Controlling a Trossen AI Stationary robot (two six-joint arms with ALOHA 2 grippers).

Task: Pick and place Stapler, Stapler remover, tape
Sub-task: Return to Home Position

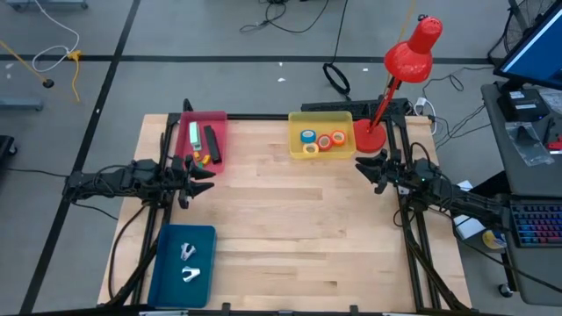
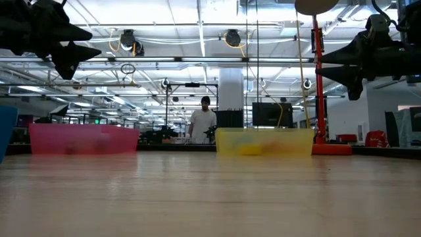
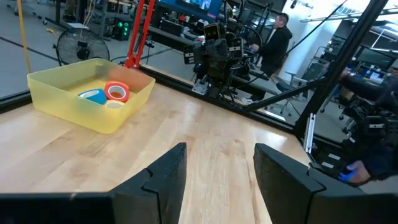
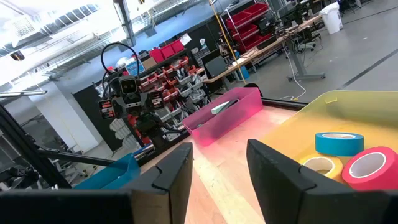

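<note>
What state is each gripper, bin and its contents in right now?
left gripper, fingers open, empty, at the table's left edge
right gripper, fingers open, empty, at the table's right edge
yellow bin, holds tape rolls
pink bin, holds two staplers
blue bin, holds two staple removers

Bright, even overhead light; soft shadows, background seemingly blurred.

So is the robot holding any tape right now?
No, both the left end effector and the right end effector are open and empty, and the tape lies in the yellow bin.
</note>
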